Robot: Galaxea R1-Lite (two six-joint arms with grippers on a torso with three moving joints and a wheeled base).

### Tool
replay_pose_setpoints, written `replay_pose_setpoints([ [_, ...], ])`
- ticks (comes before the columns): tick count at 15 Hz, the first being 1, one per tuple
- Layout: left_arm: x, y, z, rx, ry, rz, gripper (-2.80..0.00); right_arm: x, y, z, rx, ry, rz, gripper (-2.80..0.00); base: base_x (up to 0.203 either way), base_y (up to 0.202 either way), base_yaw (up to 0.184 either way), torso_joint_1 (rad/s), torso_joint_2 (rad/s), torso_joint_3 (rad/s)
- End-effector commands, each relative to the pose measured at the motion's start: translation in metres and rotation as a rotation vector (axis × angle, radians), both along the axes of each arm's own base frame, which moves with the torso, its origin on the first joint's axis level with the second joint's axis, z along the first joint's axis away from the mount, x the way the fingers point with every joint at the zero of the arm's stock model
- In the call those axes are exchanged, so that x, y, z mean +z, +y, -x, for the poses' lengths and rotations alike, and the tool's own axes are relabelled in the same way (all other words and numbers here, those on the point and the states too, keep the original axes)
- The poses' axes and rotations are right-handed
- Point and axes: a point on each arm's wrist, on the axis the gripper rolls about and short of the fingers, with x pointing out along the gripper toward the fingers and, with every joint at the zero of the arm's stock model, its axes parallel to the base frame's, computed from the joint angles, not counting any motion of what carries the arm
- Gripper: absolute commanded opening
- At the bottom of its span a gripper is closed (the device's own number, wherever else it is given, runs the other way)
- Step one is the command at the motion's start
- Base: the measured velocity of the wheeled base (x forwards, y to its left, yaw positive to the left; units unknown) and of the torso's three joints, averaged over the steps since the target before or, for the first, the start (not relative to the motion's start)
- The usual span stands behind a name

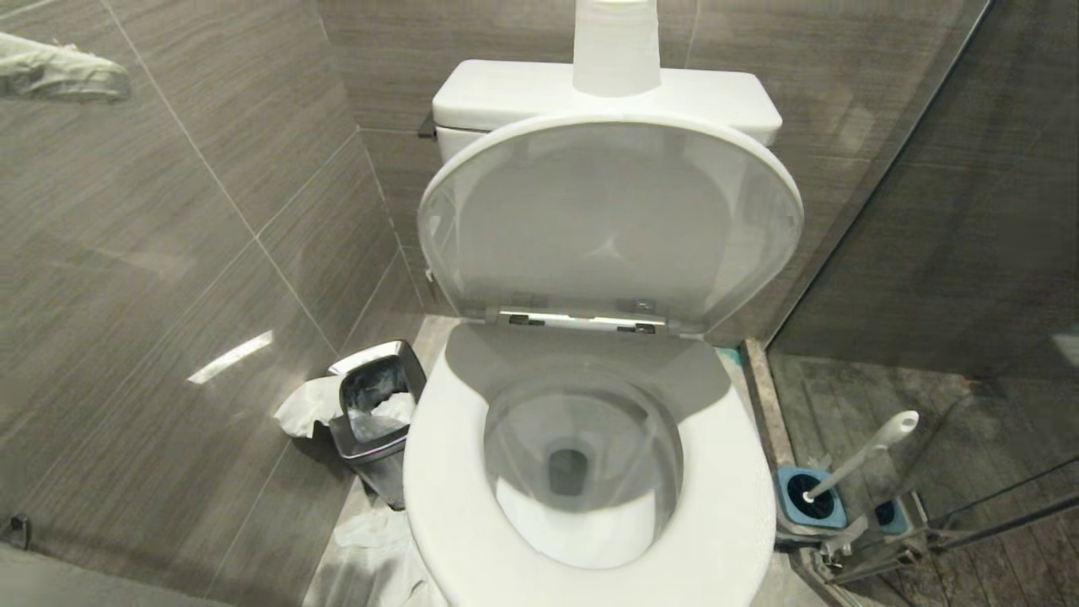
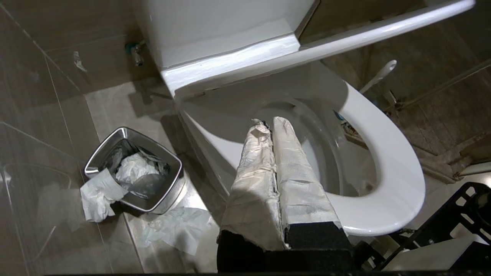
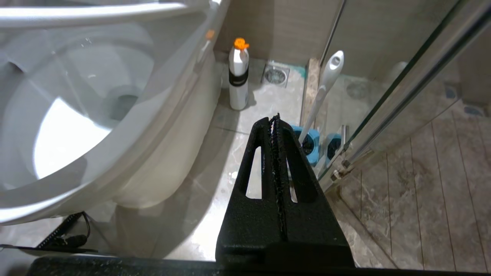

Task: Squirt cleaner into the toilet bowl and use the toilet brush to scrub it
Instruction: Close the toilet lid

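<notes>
Both claws were pressed together and held nothing. Seen from its own wrist camera, the left claw, its fingers wrapped in pale cloth, hung above the near rim of the toilet bowl, tips pointing toward the basin. The right claw, bare and black, hung low over the floor tiles beside the toilet, in the lower middle of its own view. From the head camera only the left claw's wrapped tip showed, at the upper left; the toilet bowl filled the centre and bottom of the frame, seat down and lid raised against the tank. The toilet brush stood in its blue holder at the lower right, handle leaning up and to the right, close to the glass shower door. A white bottle with an orange cap stood upright on the floor by the toilet's base, near a floor drain. At the lower left of the head view a small steel bin held crumpled paper, and more tissue hung at its side and lay on the floor.
</notes>
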Motion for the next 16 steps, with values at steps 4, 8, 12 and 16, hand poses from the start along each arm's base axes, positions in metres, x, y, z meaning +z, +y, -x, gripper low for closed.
replay_pose_setpoints([
  [4, -0.002, -0.003, -0.002, -0.021, 0.011, -0.007, -2.80, 0.000, 0.000, 0.000, 0.001, 0.001, 0.002, -2.80, 0.000, 0.000, 0.000, 0.003, 0.00, 0.201],
  [8, -0.005, -0.004, -0.003, -0.034, 0.039, -0.013, -2.80, 0.000, 0.000, 0.000, 0.001, 0.001, 0.000, -2.80, 0.000, 0.000, 0.000, 0.004, 0.00, 0.108],
  [12, -0.012, -0.013, -0.028, -0.056, 0.089, -0.042, -2.80, 0.000, 0.000, 0.000, 0.001, 0.001, 0.001, -2.80, 0.000, 0.000, 0.000, 0.000, 0.00, 0.000],
  [16, -0.018, -0.061, -0.059, -0.047, 0.013, -0.151, -2.80, 0.000, 0.000, 0.000, 0.001, 0.001, 0.002, -2.80, 0.000, 0.000, 0.000, 0.000, 0.00, 0.000],
])
